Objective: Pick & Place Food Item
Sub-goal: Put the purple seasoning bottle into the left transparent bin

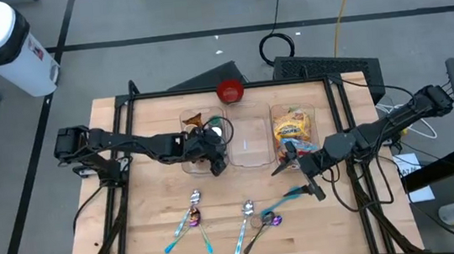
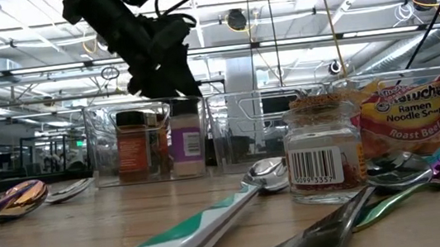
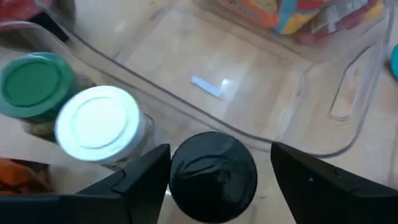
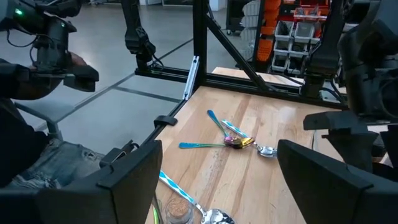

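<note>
While my left gripper [image 1: 214,164] hangs over the left clear bin [image 1: 186,121], its jaws stand apart on either side of a black-capped jar [image 3: 213,176], not pressing it.

That jar stands at the near edge of the left bin, just beside a white-lidded jar [image 3: 99,126] and a green-lidded jar [image 3: 35,86]. The middle clear bin [image 1: 248,142], just right of the left bin, holds only a small pale scrap. The ramen packet [image 1: 291,126] lies in the right clear bin [image 1: 313,109], beyond the middle one. My right gripper [image 1: 292,164] hovers near the right bin's front edge with its jaws wide and nothing between them. A small spice jar [image 2: 323,161] stands on the table [image 1: 152,219] in front of the middle bin, among several spoons [image 1: 195,208]. A red bowl [image 1: 231,91] sits behind the bins.
</note>
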Robot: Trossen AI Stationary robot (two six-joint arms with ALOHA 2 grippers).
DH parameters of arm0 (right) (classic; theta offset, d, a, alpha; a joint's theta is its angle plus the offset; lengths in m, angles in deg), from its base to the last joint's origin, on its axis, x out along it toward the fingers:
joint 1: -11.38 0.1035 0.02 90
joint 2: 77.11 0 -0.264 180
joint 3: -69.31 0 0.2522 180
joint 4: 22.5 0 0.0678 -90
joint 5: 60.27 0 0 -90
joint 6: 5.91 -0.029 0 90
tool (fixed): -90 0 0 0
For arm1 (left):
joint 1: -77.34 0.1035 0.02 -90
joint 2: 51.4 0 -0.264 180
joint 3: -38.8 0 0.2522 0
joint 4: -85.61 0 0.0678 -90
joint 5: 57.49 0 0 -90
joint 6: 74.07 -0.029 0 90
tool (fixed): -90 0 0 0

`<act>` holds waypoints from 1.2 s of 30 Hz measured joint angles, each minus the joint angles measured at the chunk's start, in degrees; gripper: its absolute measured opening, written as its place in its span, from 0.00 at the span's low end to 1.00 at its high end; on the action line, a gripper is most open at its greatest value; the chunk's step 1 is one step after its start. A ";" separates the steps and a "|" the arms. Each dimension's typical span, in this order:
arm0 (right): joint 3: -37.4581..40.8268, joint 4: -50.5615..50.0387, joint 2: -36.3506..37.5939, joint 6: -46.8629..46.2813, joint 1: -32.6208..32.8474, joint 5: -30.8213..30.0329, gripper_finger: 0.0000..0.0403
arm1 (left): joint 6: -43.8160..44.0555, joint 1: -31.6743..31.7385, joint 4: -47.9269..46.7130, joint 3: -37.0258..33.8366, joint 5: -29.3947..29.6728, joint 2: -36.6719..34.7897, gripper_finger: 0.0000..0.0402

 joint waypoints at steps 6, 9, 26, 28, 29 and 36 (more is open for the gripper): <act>0.00 0.00 0.00 0.01 0.00 0.14 0.78 | -0.42 0.00 -1.80 0.11 1.80 -0.01 0.68; 0.00 0.00 0.00 0.00 0.00 0.15 0.78 | 0.03 0.00 -3.62 0.11 1.85 -0.01 0.69; 0.00 0.00 0.00 0.00 0.00 0.19 0.78 | -1.04 0.09 -5.01 0.11 3.45 -0.02 0.51; 0.00 0.00 0.00 0.00 0.00 0.20 0.78 | -0.83 0.17 -5.13 0.11 5.55 -0.02 0.51; 0.00 0.00 0.00 0.00 0.00 0.20 0.78 | -0.81 0.17 -5.08 0.11 6.43 -0.02 0.51; 0.00 0.00 0.00 0.00 0.00 0.20 0.78 | -0.32 0.17 -5.07 0.11 7.79 -0.02 0.58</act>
